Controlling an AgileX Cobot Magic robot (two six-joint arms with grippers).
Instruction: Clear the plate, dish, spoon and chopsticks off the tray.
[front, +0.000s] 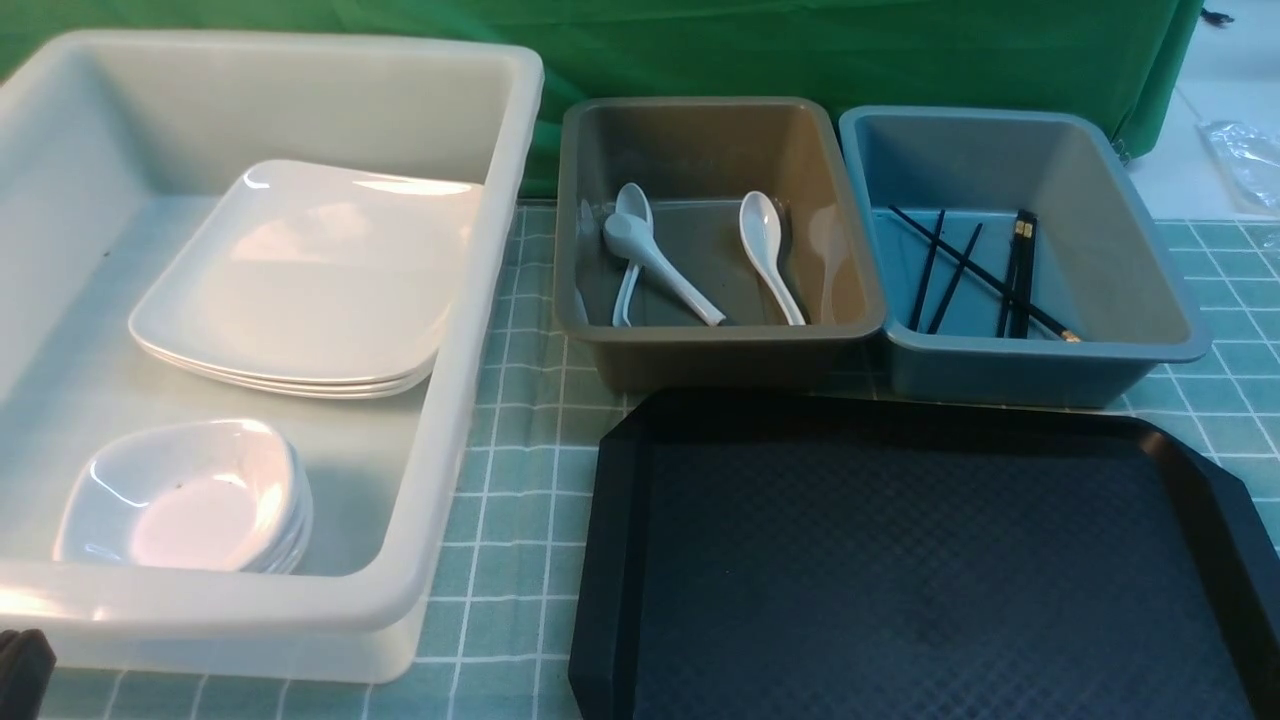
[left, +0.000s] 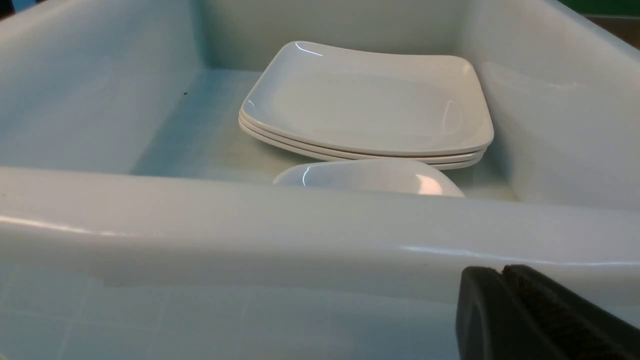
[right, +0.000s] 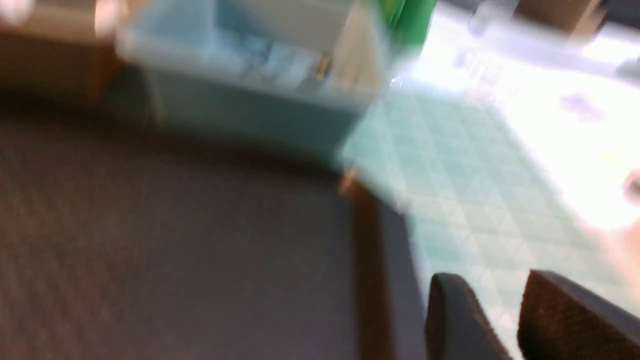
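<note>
The black tray (front: 620, 560) lies at the front right with a bare textured floor. A stack of white square plates (front: 310, 270) (left: 370, 100) and nested small dishes (front: 190, 495) (left: 370, 175) sit in the white tub (front: 470, 400). White spoons (front: 765, 250) lie in the grey tub (front: 720, 335). Black chopsticks (front: 1015, 270) lie in the blue tub (front: 1040, 350). My left gripper (left: 501, 270) is shut and empty, low outside the white tub's near wall (left: 250, 235); it shows at the front view's corner (front: 22, 670). My right gripper (right: 492, 280) stands open and empty beside the tray's rim (right: 370, 250).
A green checked cloth (front: 520, 480) covers the table, and a green curtain (front: 800, 50) hangs behind the tubs. The right wrist view is motion-blurred; it shows the blue tub (right: 240, 115) beyond the tray.
</note>
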